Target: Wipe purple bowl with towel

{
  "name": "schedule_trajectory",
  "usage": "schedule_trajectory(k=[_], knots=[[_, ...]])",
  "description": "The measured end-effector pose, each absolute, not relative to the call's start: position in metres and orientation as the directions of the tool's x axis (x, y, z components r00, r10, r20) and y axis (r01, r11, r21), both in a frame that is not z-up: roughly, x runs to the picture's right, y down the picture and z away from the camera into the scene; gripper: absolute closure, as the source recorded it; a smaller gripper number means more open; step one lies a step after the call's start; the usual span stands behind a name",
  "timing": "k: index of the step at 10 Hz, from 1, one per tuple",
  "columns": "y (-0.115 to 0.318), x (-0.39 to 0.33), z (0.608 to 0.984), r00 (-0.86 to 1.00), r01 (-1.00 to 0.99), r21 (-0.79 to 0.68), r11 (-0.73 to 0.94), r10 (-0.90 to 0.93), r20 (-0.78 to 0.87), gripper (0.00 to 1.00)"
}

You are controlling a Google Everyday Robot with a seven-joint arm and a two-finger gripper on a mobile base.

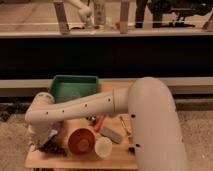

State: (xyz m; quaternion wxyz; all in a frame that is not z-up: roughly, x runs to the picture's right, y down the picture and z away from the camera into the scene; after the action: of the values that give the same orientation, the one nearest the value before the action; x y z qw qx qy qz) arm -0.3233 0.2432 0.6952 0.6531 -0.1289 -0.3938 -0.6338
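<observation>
The purple bowl (59, 127) sits at the left of the small wooden table (117, 155); only a sliver of its rim shows behind my arm. My gripper (41, 141) hangs down over the table's left edge, right at or in front of the bowl, at the end of the white arm that bends at an elbow (43, 104). I cannot make out a towel; it may be hidden by the gripper.
A green tray (75, 88) stands at the back of the table. An orange bowl (81, 141), a white cup (103, 147), a grey block (112, 134), a red-orange item (99, 123) and a dark bunch of grapes (55, 148) lie around the bowl.
</observation>
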Motion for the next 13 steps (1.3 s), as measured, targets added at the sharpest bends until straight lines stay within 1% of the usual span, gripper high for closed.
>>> schedule_trajectory(k=[2, 4, 9, 11, 13], knots=[[0.243, -0.317, 0.692, -0.093, 0.931, 0.318, 0.179, -0.727, 0.680, 0.97], [0.231, -0.318, 0.700, -0.079, 0.932, 0.308, 0.189, -0.726, 0.684, 0.97], [0.143, -0.322, 0.765, -0.034, 0.940, 0.271, 0.207, -0.732, 0.680, 0.97], [0.125, -0.313, 0.783, -0.010, 0.944, 0.246, 0.218, -0.729, 0.685, 0.97], [0.123, -0.309, 0.792, 0.011, 0.950, 0.219, 0.222, -0.727, 0.686, 0.97]])
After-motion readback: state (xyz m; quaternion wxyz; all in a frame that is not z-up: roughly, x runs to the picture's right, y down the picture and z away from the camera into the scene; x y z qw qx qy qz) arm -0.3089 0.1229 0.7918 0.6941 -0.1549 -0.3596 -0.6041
